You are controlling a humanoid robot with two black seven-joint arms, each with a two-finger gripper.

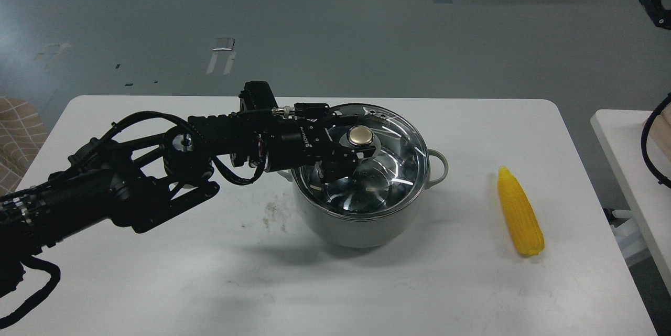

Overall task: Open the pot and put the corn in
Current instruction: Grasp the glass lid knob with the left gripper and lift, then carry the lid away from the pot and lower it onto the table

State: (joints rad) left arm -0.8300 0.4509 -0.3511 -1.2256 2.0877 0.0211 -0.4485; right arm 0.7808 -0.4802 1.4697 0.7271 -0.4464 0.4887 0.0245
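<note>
White table (157, 283), rounded corners, grey floor beyond; faint brown smudge left of the pot.
Pot (361, 220): pale grey-green, table centre, loop handle on its right side; glass lid (388, 168) seated on the rim, gold knob (360, 136).
Left gripper (356, 144): black, fingers parted either side of the knob; contact cannot be told. White lettering on its body, too small to read.
Corn (519, 211): yellow cob, lying well right of the pot.

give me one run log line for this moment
left gripper: at lid knob | lid: on pot | corn: on table, right of pot
</note>
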